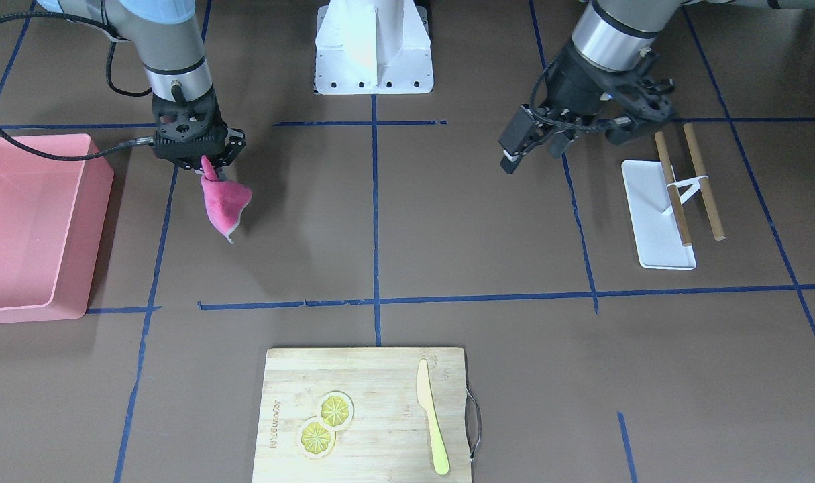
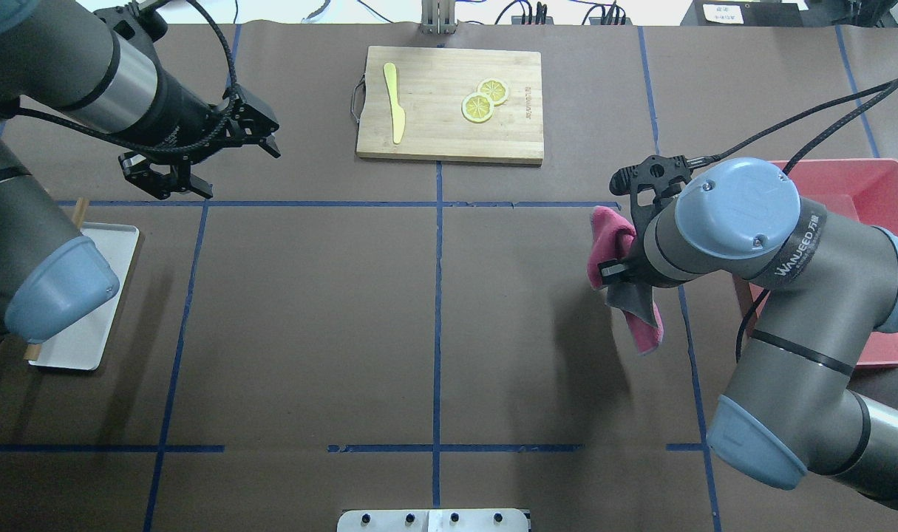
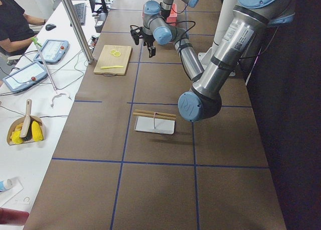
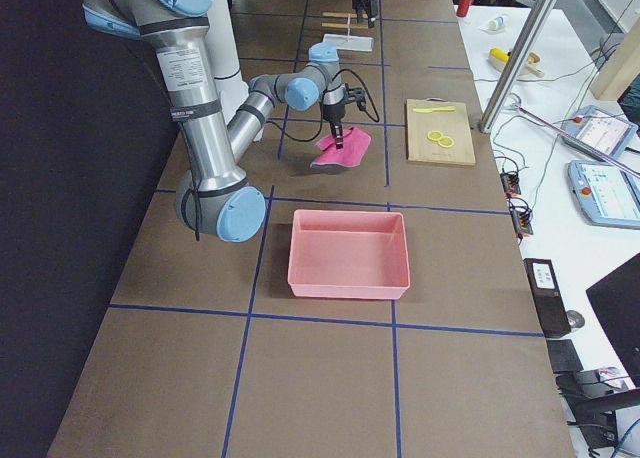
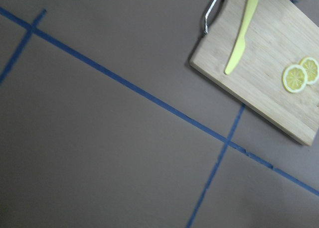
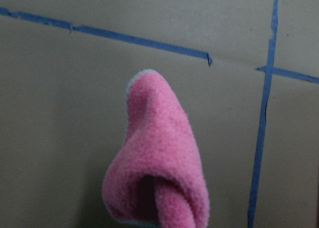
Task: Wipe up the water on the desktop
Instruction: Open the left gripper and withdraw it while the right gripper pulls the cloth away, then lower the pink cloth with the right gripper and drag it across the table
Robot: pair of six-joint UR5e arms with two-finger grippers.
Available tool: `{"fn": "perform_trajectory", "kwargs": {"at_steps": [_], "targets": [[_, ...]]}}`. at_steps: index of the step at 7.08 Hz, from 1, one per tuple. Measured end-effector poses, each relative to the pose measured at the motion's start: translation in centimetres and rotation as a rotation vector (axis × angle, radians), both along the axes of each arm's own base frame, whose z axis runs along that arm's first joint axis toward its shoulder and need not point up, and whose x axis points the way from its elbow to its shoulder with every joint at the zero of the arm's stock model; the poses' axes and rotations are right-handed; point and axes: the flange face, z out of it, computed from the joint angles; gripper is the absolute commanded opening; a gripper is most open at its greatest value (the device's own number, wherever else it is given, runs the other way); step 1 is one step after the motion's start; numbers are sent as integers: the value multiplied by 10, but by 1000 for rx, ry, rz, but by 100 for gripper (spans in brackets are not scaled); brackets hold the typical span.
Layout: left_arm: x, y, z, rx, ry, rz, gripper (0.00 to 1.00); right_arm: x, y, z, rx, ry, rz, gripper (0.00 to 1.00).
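The desktop (image 2: 308, 318), a matte brown surface divided by blue tape lines, spans the whole work area beneath both arms. A pink bin (image 1: 25, 221) sits on it at the robot's right end. A wooden cutting board (image 1: 380, 402) lies at the far edge, opposite the robot's base and on the centre tape line. A white tray (image 1: 652, 221) lies at the robot's left end, with two wooden sticks (image 1: 705, 188) propped across it on a white stand. The right gripper (image 1: 207, 164) points downward between the bin and the centre line, its jaws pinched on the upper fold of a pink cloth (image 1: 225, 201). The cloth hangs below the jaws over the desktop; whether its lower edge touches the surface cannot be determined. The left gripper (image 2: 242, 174) is raised near the tray, jaws spread wide and holding nothing. A yellow knife (image 1: 430, 416) and two lemon slices (image 1: 335, 409) rest on the board, the slices touching each other and the knife apart from them.
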Motion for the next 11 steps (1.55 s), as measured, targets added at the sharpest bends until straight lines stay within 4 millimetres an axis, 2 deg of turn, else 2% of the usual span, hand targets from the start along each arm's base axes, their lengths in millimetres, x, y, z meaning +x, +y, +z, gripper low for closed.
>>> {"fn": "perform_trajectory", "kwargs": {"at_steps": [2,3,5,7,8,9,10,11], "targets": [[-13,-6,17,4,-24,-9,99,-14,18,13,-83,22,-142,0],[-16,-7,20,2,-28,-11,99,-37,25,13,-100,27,-193,0],[-26,-4,36,26,-51,9,99,-91,22,-13,-118,12,-225,0],[-63,-2,67,86,-99,37,99,-158,16,-56,-162,-43,-181,0],[-78,-2,81,106,-118,51,99,-191,11,-70,-181,-97,-142,0],[-90,-1,92,122,-135,62,99,-209,6,-75,-205,-137,-119,0],[-101,0,102,137,-151,72,99,-206,-2,-62,-236,-149,-111,0],[-108,0,107,149,-160,77,99,-178,-15,-37,-254,-149,-102,0]]}}
